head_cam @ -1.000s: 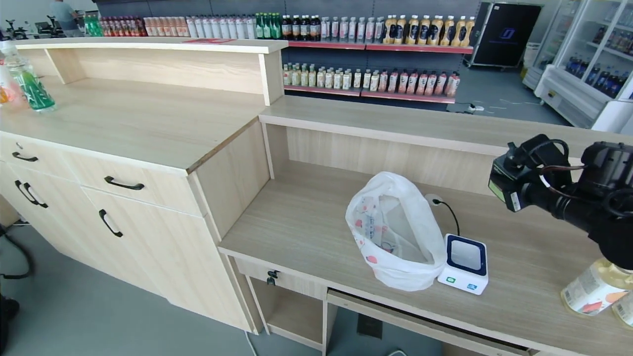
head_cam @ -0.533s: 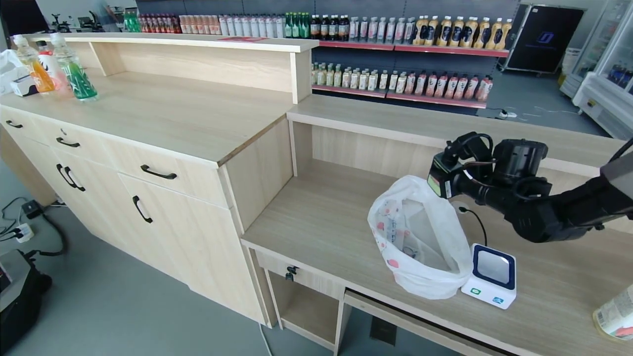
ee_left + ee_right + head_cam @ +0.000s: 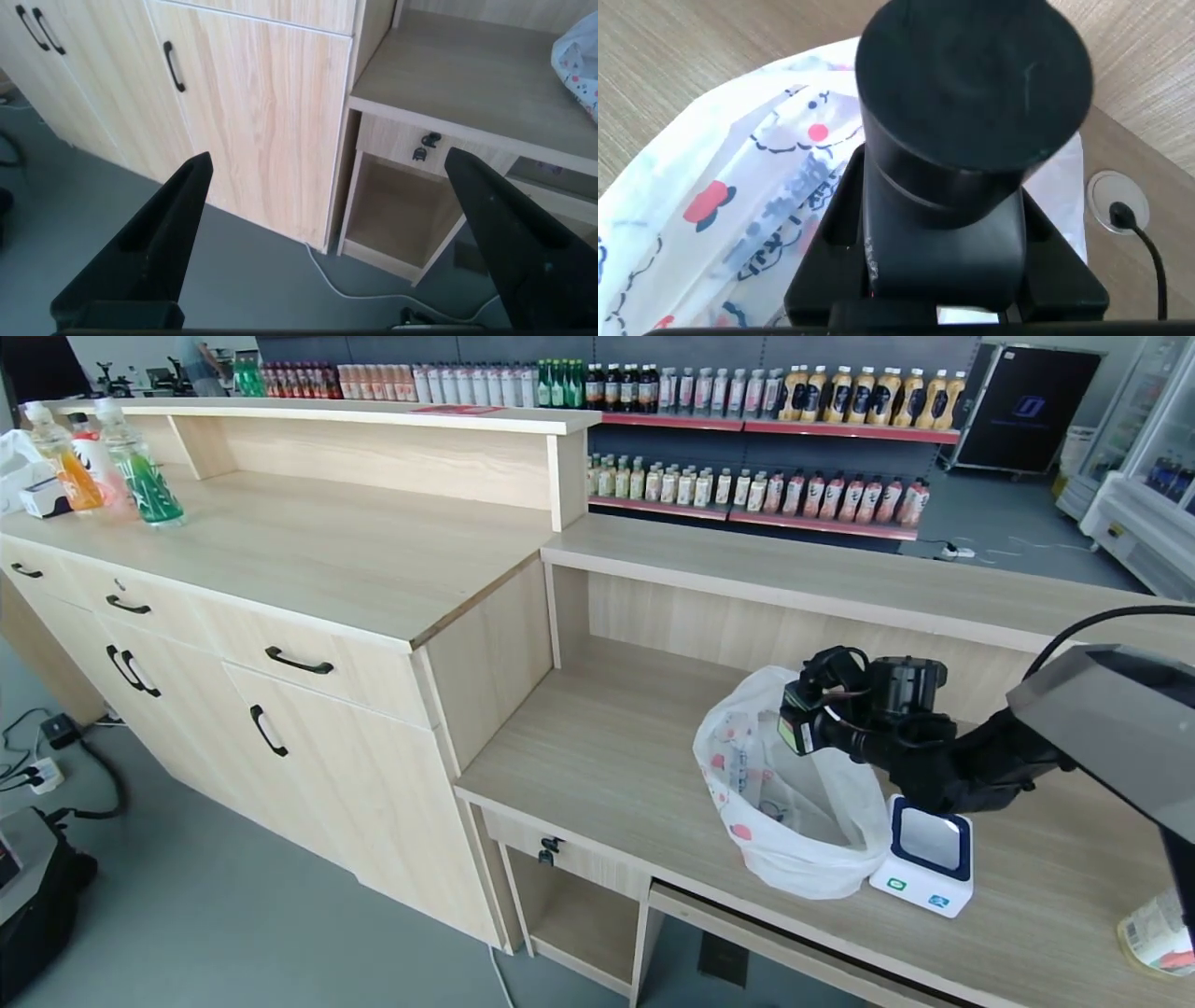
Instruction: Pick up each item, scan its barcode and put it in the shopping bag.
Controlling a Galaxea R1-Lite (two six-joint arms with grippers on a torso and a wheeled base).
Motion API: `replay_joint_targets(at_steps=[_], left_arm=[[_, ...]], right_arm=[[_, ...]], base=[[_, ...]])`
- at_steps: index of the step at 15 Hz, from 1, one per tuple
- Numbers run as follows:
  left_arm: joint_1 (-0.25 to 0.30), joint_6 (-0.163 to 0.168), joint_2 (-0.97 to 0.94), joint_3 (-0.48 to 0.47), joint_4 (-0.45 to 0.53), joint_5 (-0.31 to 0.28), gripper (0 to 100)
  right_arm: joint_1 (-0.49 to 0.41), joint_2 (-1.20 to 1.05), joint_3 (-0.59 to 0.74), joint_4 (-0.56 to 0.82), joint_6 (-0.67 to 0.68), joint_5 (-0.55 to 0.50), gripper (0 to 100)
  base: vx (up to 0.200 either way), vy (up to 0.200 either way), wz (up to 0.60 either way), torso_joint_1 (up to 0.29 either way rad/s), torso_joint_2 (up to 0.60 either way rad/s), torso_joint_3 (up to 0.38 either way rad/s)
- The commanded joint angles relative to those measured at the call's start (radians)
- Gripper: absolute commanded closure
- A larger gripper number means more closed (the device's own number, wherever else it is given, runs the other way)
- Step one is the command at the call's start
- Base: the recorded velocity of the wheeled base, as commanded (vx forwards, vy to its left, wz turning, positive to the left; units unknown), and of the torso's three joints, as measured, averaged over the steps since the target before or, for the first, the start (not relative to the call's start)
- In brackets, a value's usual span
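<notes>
**Black cylinder pinched over the bag**

Clamped in the right pincer [image 3: 943, 243]: a black cylinder [image 3: 971, 84], with the fingers pressed against its sides, directly above the open mouth of the shopping bag [image 3: 729, 215]. Judged stiff and smooth-walled, so probably slippery. Weight not to be told from here. Best gripped round the body, with pressure held until low inside the bag. A green and white label visible on it.

Beneath the pincer: thin white plastic, soft and floppy. Likely to slump or slide if nudged, so lower straight down and keep off the rim. Printed with red blobs, dark cartoon outlines and a few blurred characters, none legible.

Just beside and below the pincer, seemingly touching the bag: the scanner [image 3: 929, 859]. Green and blue badges on its front, too small to read.

Well off to the pincer's right, at the desk edge: a pale bottle [image 3: 1156, 933] with a printed label, unreadable.

Left pincer [image 3: 327, 159] spread wide, gripping nothing. Below it, grey floor and a cabinet door [image 3: 262, 112].
</notes>
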Motion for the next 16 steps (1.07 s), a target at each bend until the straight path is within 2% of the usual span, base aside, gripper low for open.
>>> replay_joint_targets(at_steps=[1,9,16], left_arm=[[0.000,0.000,0.002,0.000,0.001,0.000,0],[0.000,0.000,0.002,0.000,0.001,0.000,0],[0.000,0.000,0.002,0.000,0.001,0.000,0]], right_arm=[[0.007,0.067,-0.043,0.006,0.001,0.001,100],[0.044,0.165,-0.128,0.008,0.068,0.013,100],[0.036,0.211,-0.148,0.006,0.071,0.010,100]], base=[[0.000,0.000,0.00,0.000,0.00,0.000],[0.000,0.000,0.00,0.000,0.00,0.000],[0.000,0.000,0.00,0.000,0.00,0.000]])
